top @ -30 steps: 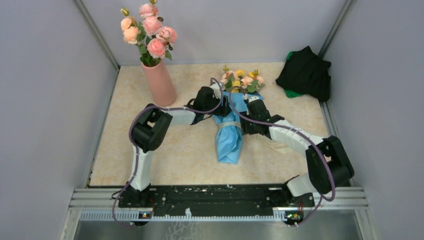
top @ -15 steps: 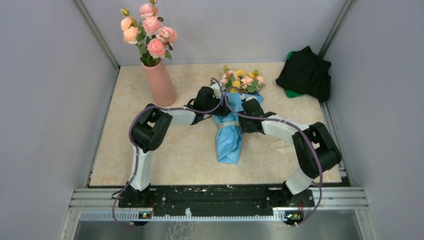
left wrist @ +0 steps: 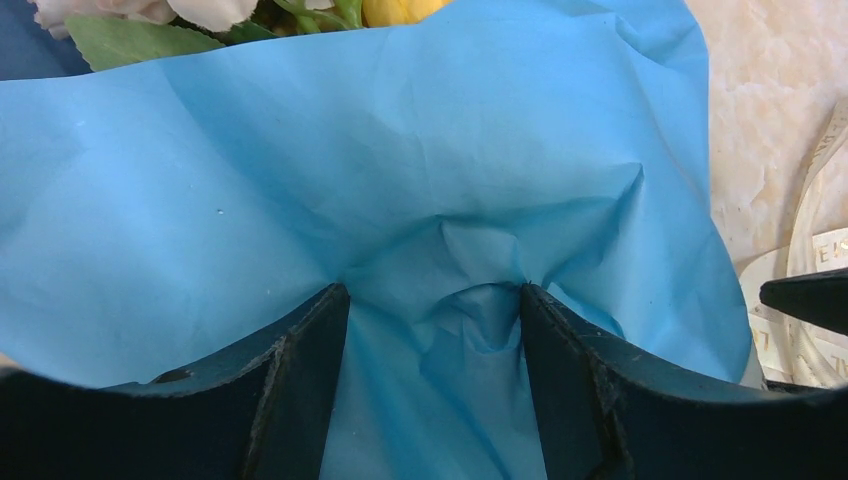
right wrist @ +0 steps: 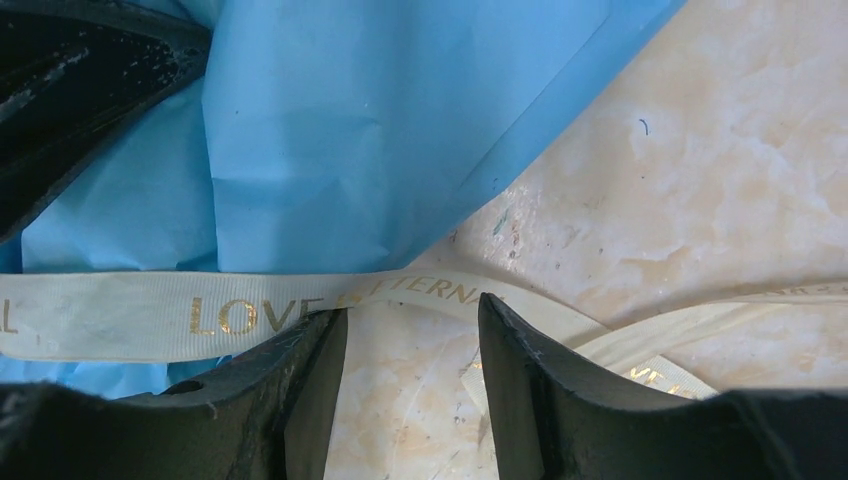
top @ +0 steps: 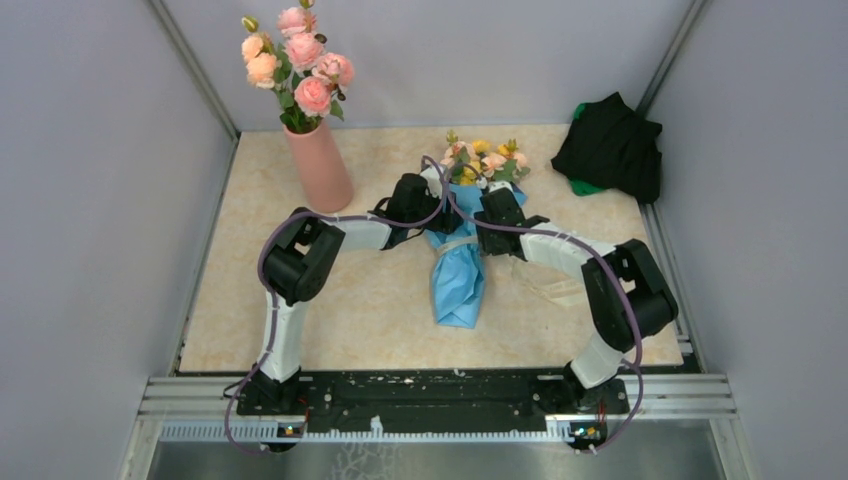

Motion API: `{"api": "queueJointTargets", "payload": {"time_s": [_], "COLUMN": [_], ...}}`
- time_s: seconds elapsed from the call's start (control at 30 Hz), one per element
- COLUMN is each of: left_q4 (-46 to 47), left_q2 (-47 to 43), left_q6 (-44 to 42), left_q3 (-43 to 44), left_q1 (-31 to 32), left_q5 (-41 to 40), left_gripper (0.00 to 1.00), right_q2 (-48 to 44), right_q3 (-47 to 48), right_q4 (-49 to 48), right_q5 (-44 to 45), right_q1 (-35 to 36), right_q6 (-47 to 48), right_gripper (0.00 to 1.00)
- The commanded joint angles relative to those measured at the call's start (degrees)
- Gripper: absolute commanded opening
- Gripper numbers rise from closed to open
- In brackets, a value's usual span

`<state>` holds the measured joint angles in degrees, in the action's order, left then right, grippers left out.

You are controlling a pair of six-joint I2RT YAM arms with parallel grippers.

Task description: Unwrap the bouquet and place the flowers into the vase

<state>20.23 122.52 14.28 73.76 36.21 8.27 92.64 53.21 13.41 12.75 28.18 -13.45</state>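
The bouquet [top: 460, 275] lies on the table, its blue paper cone pointing toward me and its flowers [top: 485, 160] at the far end. A cream ribbon [top: 458, 246] crosses its middle. My left gripper [top: 440, 213] presses on the upper wrap; in the left wrist view its jaws [left wrist: 433, 290] stand wide and squeeze the bunched blue paper [left wrist: 400, 150]. My right gripper [top: 492, 218] sits at the bouquet's right side. In the right wrist view it [right wrist: 412, 308] is open over bare table, fingertips touching the lettered ribbon [right wrist: 150, 312]. The pink vase [top: 320, 165] stands at the back left.
Larger pink roses [top: 298, 65] fill the vase. A black cloth heap [top: 610, 145] lies in the back right corner. Loose ribbon tails [top: 550, 285] trail on the table under the right arm. Grey walls close in left, right and behind.
The right arm has drawn in leftward and forward, bringing its gripper up against the bouquet, and its jaws have narrowed a little. The left arm and the bouquet stay put.
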Motion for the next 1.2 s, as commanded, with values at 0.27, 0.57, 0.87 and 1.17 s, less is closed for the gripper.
{"api": "queueJointTargets", "payload": {"time_s": [0.27, 0.57, 0.87, 1.17], "left_q4": [-5.38, -5.18, -5.02, -5.02], "left_q2": [0.7, 0.71, 0.29, 0.48], "left_q6": [-1.53, -1.45, -1.45, -1.45], "left_q3": [-2.47, -2.48, -2.62, -2.55], "left_q1": [-0.34, -0.31, -0.32, -0.27], "left_q5": [0.6, 1.18, 1.09, 1.31], "left_gripper": [0.7, 0.7, 0.7, 0.7], "right_q2": [5.44, 9.21, 11.34, 11.07], "right_q3": [7.08, 10.34, 10.07, 6.96], "right_q4": [-1.74, 0.24, 1.53, -0.52], "right_q5": [7.03, 10.23, 8.7, 4.36], "right_q1": [-1.62, -3.88, -6.87, -7.81], "right_q6": [2.11, 1.55, -0.85, -1.27], "right_gripper": [0.5, 0.5, 0.57, 0.0]}}
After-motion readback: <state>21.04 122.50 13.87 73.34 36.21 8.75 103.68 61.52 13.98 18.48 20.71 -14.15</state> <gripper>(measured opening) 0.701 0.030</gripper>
